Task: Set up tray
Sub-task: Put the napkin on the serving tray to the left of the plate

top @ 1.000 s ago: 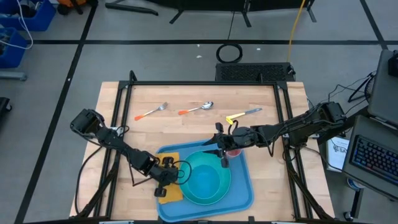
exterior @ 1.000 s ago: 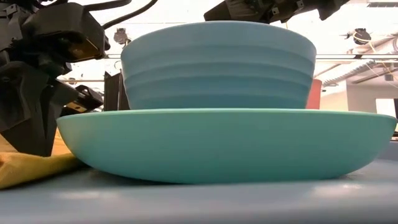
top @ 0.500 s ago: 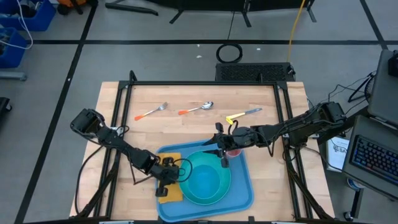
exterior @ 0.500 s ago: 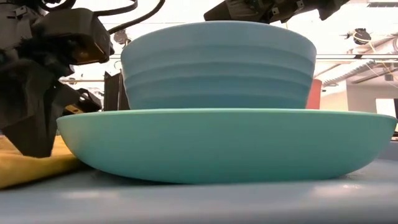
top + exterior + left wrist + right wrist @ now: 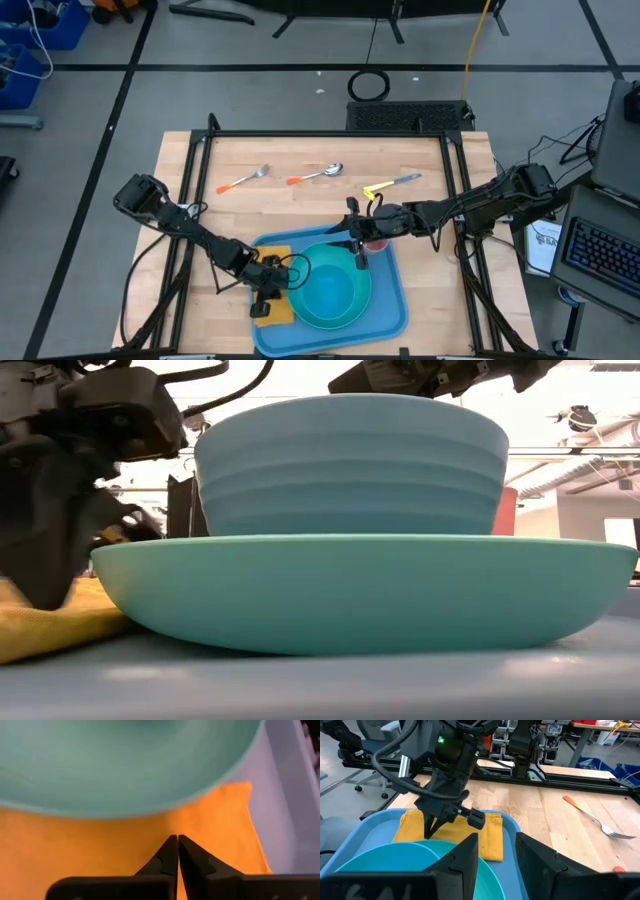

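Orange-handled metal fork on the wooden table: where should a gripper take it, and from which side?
Grip the orange handle near its middle, straight down from above, closing across its narrow width. The orange-handled metal fork lies flat on the wooden table, clear of the spoon, leaving both sides free.

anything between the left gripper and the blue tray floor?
Yes. The yellow cloth napkin lies on the large blue plastic tray under the left gripper, whose closed fingers point at it beside the round teal plate.
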